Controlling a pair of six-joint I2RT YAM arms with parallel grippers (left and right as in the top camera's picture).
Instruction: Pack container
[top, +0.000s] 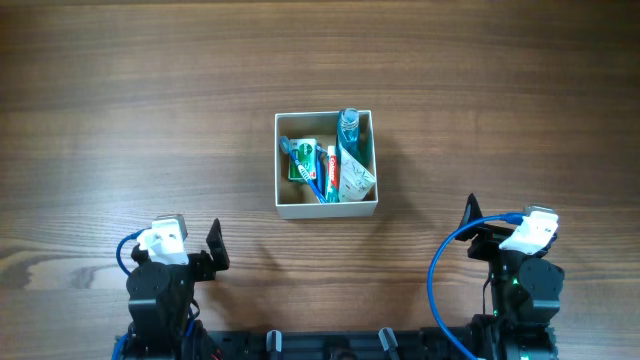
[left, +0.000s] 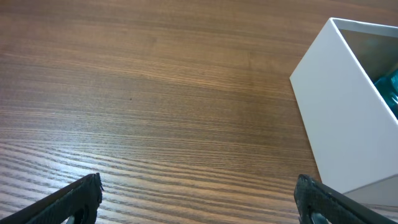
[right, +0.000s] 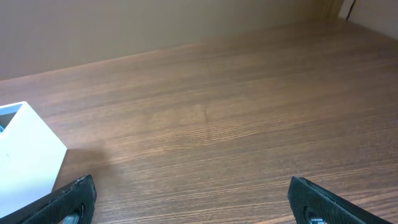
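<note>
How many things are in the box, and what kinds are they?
Clear blue bottle: 1
Green-and-white packet: 1
Red-and-white tube: 1
White-and-teal tube: 1
Blue toothbrush: 1, maybe more, too small to tell
Total: 5 things that I can make out in the container
</note>
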